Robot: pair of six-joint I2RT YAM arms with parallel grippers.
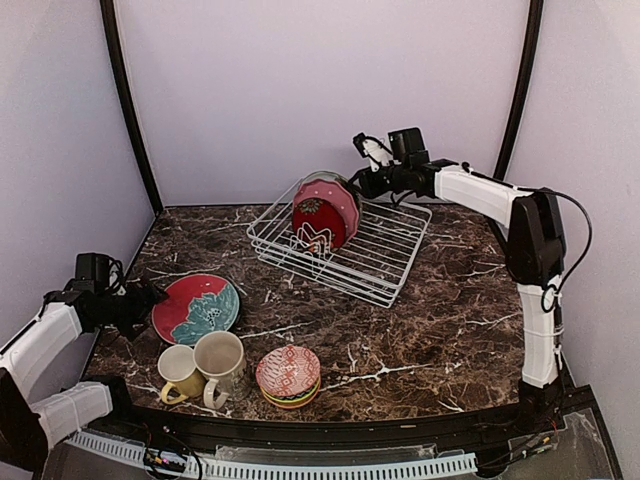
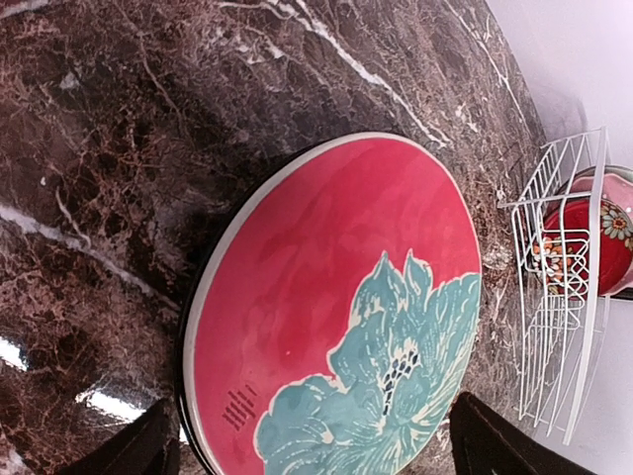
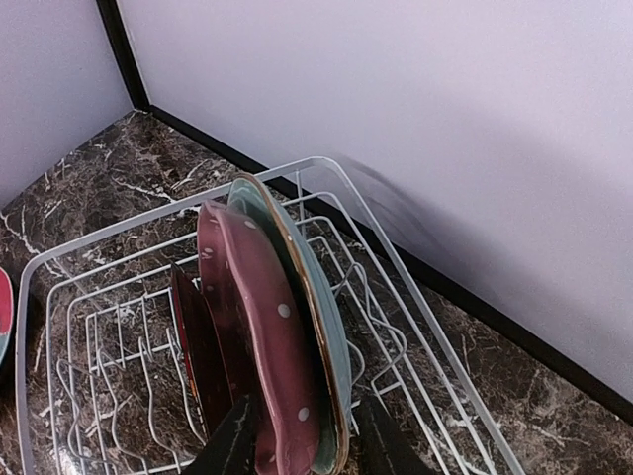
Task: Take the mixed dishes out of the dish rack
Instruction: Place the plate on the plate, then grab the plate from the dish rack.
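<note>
While 2 mugs [image 1: 220, 362], bowls [image 1: 288, 376] & red floral plate [image 1: 196, 308] sit on table [image 1: 430, 330], 3 plates [image 1: 325, 212] wait in rack [image 1: 380, 262]; my R tool [image 3: 305, 427] closing astride two, L tool [image 2: 316, 443] open, empty.

Our left arm [image 1: 40, 340] and right arm [image 1: 480, 193], white shells, black joints, looping black cable [image 1: 588, 235], black wrist cameras [image 1: 407, 143], dark gripper fingers [image 3: 234, 445].

Soft, even, bright light throughout. White glare patches sit on the glossy worktop [image 2: 99, 198] in the left wrist view; the red plate [image 2: 326, 297] casts a dark shadow beside it.
</note>
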